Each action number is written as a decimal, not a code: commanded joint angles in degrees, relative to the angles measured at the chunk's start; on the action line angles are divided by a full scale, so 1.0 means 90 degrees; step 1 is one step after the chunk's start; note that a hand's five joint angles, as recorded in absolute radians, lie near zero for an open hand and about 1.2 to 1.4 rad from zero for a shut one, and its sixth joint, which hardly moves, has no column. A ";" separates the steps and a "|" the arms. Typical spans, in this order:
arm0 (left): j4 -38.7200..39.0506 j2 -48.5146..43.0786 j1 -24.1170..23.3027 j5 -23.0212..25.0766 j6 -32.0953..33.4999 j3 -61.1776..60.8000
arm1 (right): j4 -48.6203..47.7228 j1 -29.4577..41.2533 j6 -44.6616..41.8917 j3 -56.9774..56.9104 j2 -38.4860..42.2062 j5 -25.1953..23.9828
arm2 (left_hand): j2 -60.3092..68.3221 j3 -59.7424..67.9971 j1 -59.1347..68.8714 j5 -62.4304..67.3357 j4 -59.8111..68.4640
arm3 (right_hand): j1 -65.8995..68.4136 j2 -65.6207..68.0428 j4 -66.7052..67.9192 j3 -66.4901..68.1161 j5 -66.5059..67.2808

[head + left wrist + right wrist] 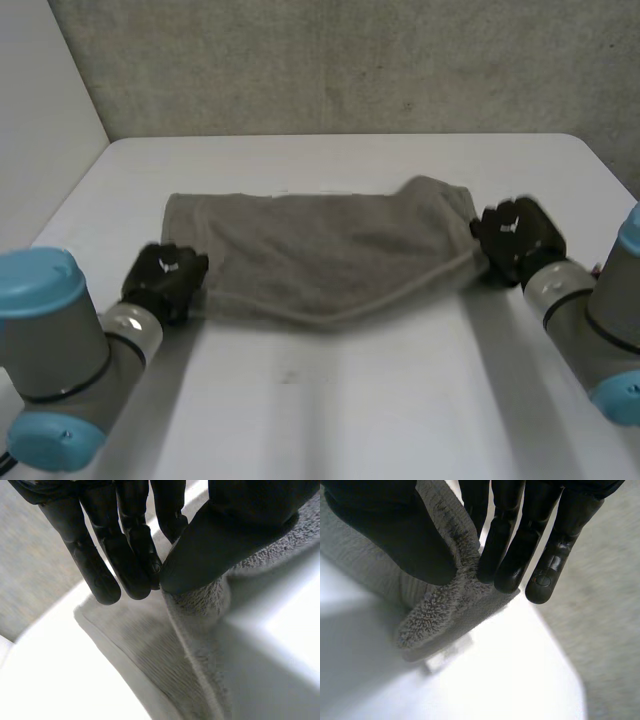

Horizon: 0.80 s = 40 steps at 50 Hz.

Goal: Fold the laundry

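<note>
A grey towel (320,245) lies spread out across the middle of the white table (330,400). My left hand (165,280) holds its near left corner, and in the left wrist view the thumb (225,535) pinches the towel's edge (200,610) against the fingers (125,555). My right hand (515,238) grips the near right corner, slightly raised off the table. In the right wrist view its thumb (390,530) and fingers (515,545) pinch the towel's fluffy edge (445,605). The near edge sags between the two hands.
A grey concrete wall (340,60) stands behind the table's far edge. A white panel (40,120) borders the left side. Bare table lies in front of the towel and behind it.
</note>
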 commanded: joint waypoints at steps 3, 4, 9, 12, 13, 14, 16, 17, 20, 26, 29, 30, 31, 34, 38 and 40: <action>-0.0479 0.0055 0.0037 0.0000 0.0284 -0.0372 | 0.1465 -0.0019 -0.0033 0.0031 -0.0029 -0.0135 | 0.1133 0.1141 0.1230 0.1131 0.1138 | 0.2802 0.1390 0.1300 0.1310 0.1513; -0.0479 0.0056 0.0037 0.0000 0.0284 -0.0372 | 0.1610 -0.0058 -0.0033 0.0051 -0.0087 -0.0174 | 0.1133 0.1141 0.1230 0.1131 0.1138 | 0.2802 0.1390 0.1300 0.1310 0.1513; -0.0480 0.0056 0.0037 -0.0010 0.0294 -0.0294 | 0.1719 -0.0233 -0.0053 0.0265 -0.0370 -0.0271 | -0.2388 -0.2380 -0.2291 -0.2390 -0.2383 | 0.2802 0.1390 0.1300 0.1310 0.1513; -0.0460 0.0017 0.0037 -0.0019 0.0294 -0.0264 | 0.1661 -0.0331 -0.0101 0.0382 -0.0420 -0.0281 | -0.2808 -0.2800 -0.2711 -0.2810 -0.2803 | 0.2802 0.1390 0.1300 0.1310 0.1513; -0.0450 -0.0012 0.0047 -0.0019 0.0294 -0.0255 | 0.1641 -0.0389 -0.0111 0.0412 -0.0429 -0.0281 | -0.2846 -0.2837 -0.2748 -0.2847 -0.2840 | 0.2802 0.1390 0.1300 0.1310 0.1513; -0.0450 -0.0051 0.0057 -0.0019 0.0285 -0.0235 | 0.1641 -0.0390 -0.0112 0.0412 -0.0430 -0.0281 | -0.2846 -0.2837 -0.2748 -0.2847 -0.2841 | 0.2802 0.1390 0.1300 0.1310 0.1513; -0.0460 -0.0090 0.0096 -0.0019 0.0265 -0.0235 | 0.1612 -0.0594 -0.0112 0.0461 -0.0430 -0.0262 | -0.2846 -0.2837 -0.2748 -0.2847 -0.2841 | 0.2802 0.1390 0.1300 0.1310 0.1513; -0.0460 -0.0100 0.0135 -0.0019 0.0236 -0.0245 | 0.1612 -0.0595 -0.0112 0.0461 -0.0430 -0.0262 | -0.2846 -0.2837 -0.2748 -0.2847 -0.2841 | 0.2802 0.1390 0.1300 0.1310 0.1513; -0.0460 -0.0091 0.0154 -0.0029 0.0226 -0.0293 | 0.1592 -0.0819 -0.0112 0.0500 -0.0439 -0.0252 | -0.2846 -0.2837 -0.2748 -0.2847 -0.2841 | 0.2802 0.1390 0.1300 0.1310 0.1513; -0.0450 -0.0091 0.0194 -0.0039 0.0216 -0.0303 | 0.1602 -0.1093 -0.0112 0.0549 -0.0478 -0.0242 | -0.2790 -0.2781 -0.2692 -0.2791 -0.2785 | 0.2802 0.1390 0.1300 0.1310 0.1513; -0.0440 -0.0100 0.0242 -0.0039 0.0216 -0.0303 | 0.1602 -0.1142 -0.0112 0.0617 -0.0517 -0.0262 | -0.2640 -0.2632 -0.2543 -0.2642 -0.2635 | 0.2802 0.1390 0.1300 0.1310 0.1513; -0.0450 -0.0100 0.0252 -0.0039 0.0216 -0.0303 | 0.1602 -0.1142 -0.0112 0.0617 -0.0517 -0.0262 | -0.2529 -0.2521 -0.2432 -0.2531 -0.2524 | 0.2802 0.1390 0.1300 0.1310 0.1513; -0.0450 -0.0100 0.0252 -0.0039 0.0216 -0.0303 | 0.1592 -0.1132 -0.0112 0.0656 -0.0527 -0.0262 | -0.2528 -0.2520 -0.2431 -0.2529 -0.2523 | 0.2802 0.1390 0.1300 0.1310 0.1513; -0.0460 -0.0081 0.0262 -0.0039 0.0216 -0.0313 | 0.1592 -0.1132 -0.0121 0.0695 -0.0537 -0.0272 | -0.1725 -0.1716 -0.1627 -0.1726 -0.1719 | 0.2802 0.1390 0.1300 0.1310 0.1513; -0.0547 0.0036 0.0291 -0.0068 0.0216 -0.0352 | 0.1592 -0.1122 -0.0121 0.0725 -0.0547 -0.0291 | 0.0470 0.0478 0.0567 0.0468 0.0475 | 0.2802 0.1390 0.1300 0.1310 0.1513; -0.0558 0.0134 0.0301 -0.0059 0.0216 -0.0420 | 0.1650 -0.1123 -0.0179 0.0725 -0.0576 -0.0291 | 0.1133 0.1141 0.1230 0.1131 0.1138 | 0.2802 0.1390 0.1300 0.1310 0.1513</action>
